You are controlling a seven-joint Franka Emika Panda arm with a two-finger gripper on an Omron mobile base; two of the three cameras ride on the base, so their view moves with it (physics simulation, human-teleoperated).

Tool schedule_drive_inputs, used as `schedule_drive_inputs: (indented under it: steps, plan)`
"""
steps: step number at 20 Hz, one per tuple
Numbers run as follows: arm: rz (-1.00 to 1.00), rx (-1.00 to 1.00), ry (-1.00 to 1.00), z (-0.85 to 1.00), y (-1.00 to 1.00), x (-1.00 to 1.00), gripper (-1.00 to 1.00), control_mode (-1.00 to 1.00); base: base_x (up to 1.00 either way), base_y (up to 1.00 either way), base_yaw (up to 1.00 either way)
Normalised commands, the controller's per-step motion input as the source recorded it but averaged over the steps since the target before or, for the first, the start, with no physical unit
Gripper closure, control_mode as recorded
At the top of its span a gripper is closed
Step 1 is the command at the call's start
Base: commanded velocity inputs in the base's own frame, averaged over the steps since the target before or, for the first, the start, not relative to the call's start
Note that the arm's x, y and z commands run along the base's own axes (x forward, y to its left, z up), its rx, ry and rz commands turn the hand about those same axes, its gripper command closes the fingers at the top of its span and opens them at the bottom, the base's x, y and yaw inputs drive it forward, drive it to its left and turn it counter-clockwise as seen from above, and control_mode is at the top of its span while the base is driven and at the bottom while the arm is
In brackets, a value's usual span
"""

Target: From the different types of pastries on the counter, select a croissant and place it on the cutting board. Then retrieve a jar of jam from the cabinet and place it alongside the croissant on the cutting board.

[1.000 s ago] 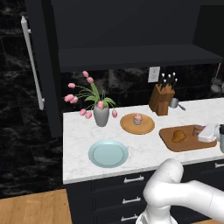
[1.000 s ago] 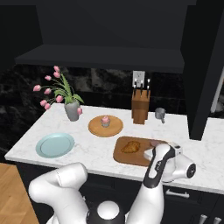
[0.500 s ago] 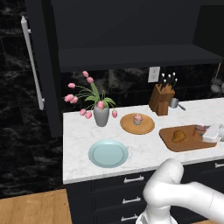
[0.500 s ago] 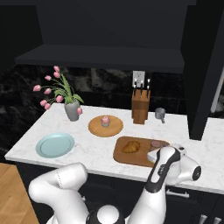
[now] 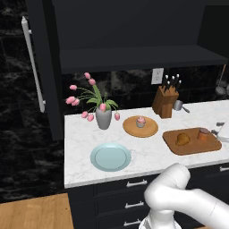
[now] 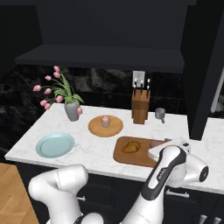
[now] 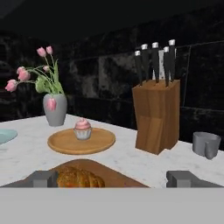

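The golden-brown croissant lies on the brown cutting board. The jar of jam stands upright beside it on the board's right part, free of any grip. My gripper is open, its fingertips wide apart with nothing between them, low at the board's right end. In the hand view the croissant sits just ahead on the board. The pink-frosted cupcake rests on the round light-wood tray. In the right base view my hand partly hides the jar.
A grey vase of pink tulips and a light blue plate stand at the counter's left. A knife block and a small grey cup sit against the back wall. The dark cabinet hangs open above, its door handle at left.
My gripper has let go of the jar of jam and drawn back to the right; the jar now stands alone on the cutting board.
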Motion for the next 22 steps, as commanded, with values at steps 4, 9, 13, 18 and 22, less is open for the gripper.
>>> schedule_drive_inputs:
  steps: [4,9,13,18,22]
  plan:
    - [0.0,0.0,0.0,0.72,0.57,-0.74,-1.0,-1.0,0.0,0.0,0.0]
    - [0.0,-0.1,0.06,0.38,0.99,-0.62,-1.0,-1.0,0.0,0.0,0.0]
    - [0.01,-0.2,0.01,0.13,1.0,-0.94,-1.0,-1.0,0.0,0.0,0.0]
    - [0.08,-0.21,0.01,0.13,1.0,-0.74,-1.0,-1.0,0.0,0.0,0.0]
    - [0.16,-0.16,0.0,0.04,1.0,-0.52,-1.0,-1.0,0.0,0.0,0.0]
